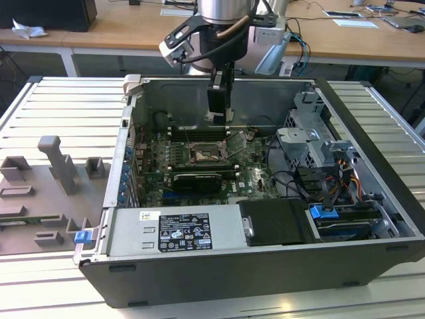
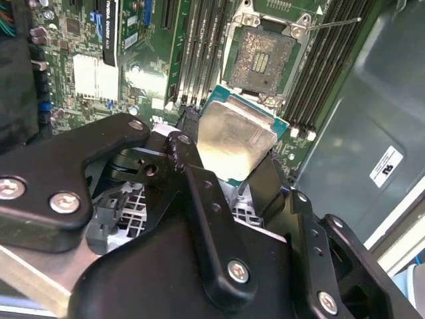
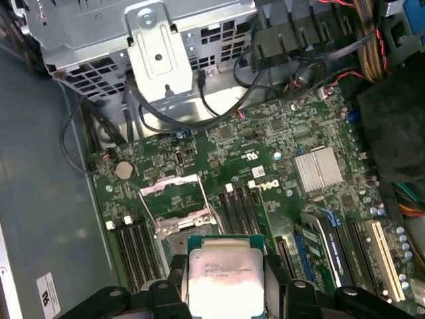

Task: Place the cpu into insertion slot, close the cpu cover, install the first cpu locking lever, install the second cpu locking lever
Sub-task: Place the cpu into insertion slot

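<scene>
The open computer case point(image 1: 219, 266) lies on its side, and the green motherboard point(image 1: 255, 174) sits across its floor. The gripper point(image 1: 218, 113) hangs inside the case above the board, close to the back wall in the exterior view.

Its jaws are clamped on the cpu point(image 2: 236, 136). In the second wrist view the black fingers point(image 2: 182, 149) press against two opposite edges, so the pale metal top is bare between them. The chip is in the air and apart from the board, not seated.

The insertion slot point(image 3: 182, 229) lies just beyond it in both wrist views, uncovered and empty. The cpu cover point(image 3: 171, 188) looks swung up off the slot, with its window frame tilted back.

The chip should be light, thin and rigid, so weight is no concern. The smooth lid and narrow edges leave little to grip, though, and it could slip or twist. The underside contacts and the socket's fine pins are probably the fragile parts, so the edges are the right place to hold it — level, and never by the faces.
</scene>
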Controlling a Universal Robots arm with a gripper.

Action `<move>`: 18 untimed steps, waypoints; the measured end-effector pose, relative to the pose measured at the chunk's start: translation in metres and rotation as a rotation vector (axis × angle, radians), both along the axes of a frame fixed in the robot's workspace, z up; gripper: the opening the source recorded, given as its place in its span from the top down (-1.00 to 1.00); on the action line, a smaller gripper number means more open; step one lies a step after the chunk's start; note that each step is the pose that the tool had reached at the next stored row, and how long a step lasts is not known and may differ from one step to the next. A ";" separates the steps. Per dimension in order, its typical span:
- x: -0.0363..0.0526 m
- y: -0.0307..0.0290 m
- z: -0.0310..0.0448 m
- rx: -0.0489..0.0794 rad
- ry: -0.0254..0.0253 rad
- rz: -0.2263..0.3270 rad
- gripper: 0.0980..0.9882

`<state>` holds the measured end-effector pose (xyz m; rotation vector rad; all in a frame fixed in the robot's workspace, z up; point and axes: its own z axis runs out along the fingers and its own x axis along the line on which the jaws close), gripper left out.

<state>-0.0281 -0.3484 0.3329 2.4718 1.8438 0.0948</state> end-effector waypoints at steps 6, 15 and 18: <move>0.0001 0.0005 -0.0062 0.000 0.0010 0.092 0.00; -0.0005 0.0006 -0.0191 0.000 0.0009 0.278 0.00; -0.0024 0.0009 -0.0263 0.000 0.0010 0.292 0.00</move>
